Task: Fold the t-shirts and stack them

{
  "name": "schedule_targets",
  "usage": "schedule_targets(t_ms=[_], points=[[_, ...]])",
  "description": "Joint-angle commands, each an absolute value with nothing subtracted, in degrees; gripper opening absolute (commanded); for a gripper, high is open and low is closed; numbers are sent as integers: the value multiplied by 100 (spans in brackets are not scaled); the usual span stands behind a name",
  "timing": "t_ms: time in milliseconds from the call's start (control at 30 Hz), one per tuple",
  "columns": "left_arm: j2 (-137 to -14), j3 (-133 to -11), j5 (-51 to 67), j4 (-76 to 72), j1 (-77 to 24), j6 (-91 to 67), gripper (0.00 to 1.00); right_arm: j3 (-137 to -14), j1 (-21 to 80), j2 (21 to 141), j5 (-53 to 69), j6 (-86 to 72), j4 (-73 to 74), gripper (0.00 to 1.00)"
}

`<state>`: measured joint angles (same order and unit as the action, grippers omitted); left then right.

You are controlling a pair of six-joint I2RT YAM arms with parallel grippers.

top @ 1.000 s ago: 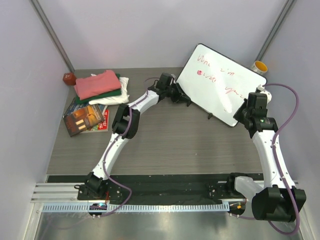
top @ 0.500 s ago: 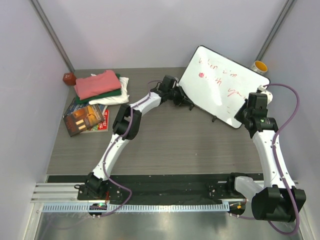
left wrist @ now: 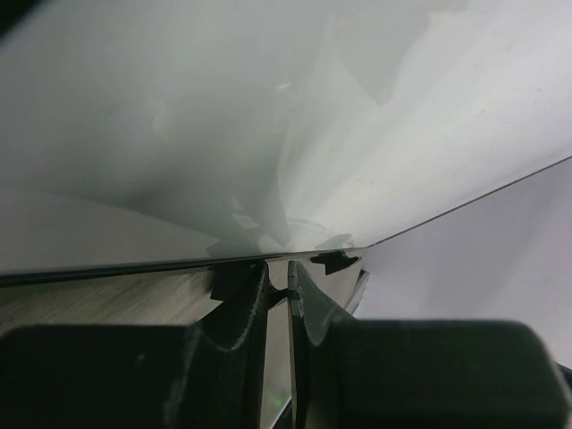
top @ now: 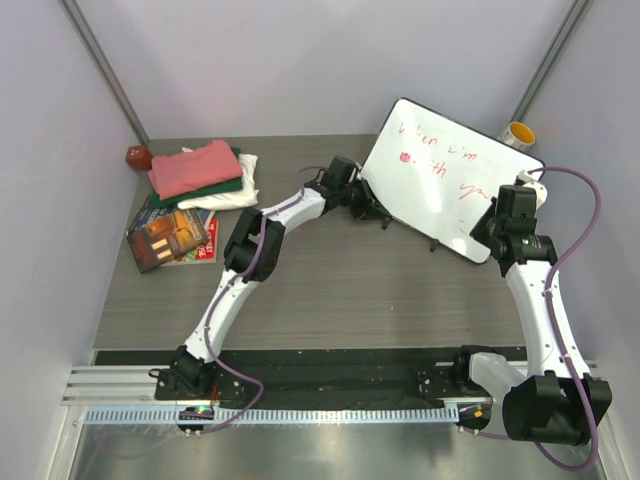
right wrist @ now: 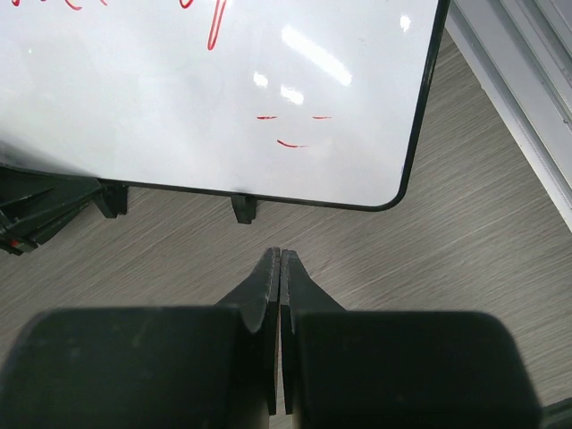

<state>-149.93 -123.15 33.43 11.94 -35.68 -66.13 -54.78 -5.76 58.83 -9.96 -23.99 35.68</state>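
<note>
— Anything readable?
— Red handwriting [top: 440, 152] on the whiteboard [top: 420, 205], a few lines, too small and loose to make out.
— Closer up?
— The right wrist view shows only stray red strokes, no words.
— The books [top: 172, 238]?
— Printed covers, lettering too small to read.

Logged as plain: salmon-pink t-shirt [top: 195, 168], dark green t-shirt [top: 215, 191], cream-white t-shirt [top: 237, 198]. The whiteboard [top: 440, 185] is seen white, black-rimmed, scrawled in red. The tabletop [top: 340, 290] is rendered grey, wood-grained. The books [top: 168, 238] are covered orange-brown and red. A purple cable [top: 591, 220] is noted.
</note>
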Motion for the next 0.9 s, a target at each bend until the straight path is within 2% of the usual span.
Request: schedule_targets(t_ms=[0, 767, 867], points=[[-14950, -11901, 3902, 2215, -3946, -6460, 12, -5739, -598, 5783, -1107, -2303, 3524, 3], [-14431, -11329, 4060, 1978, -4192, -6592, 13, -5643, -598, 5775, -1072, -2338, 3524, 4], [-14458, -11346, 4078, 1872, -4192, -6697, 24, -5573, -598, 5739, -1055, -2355, 3533, 4]])
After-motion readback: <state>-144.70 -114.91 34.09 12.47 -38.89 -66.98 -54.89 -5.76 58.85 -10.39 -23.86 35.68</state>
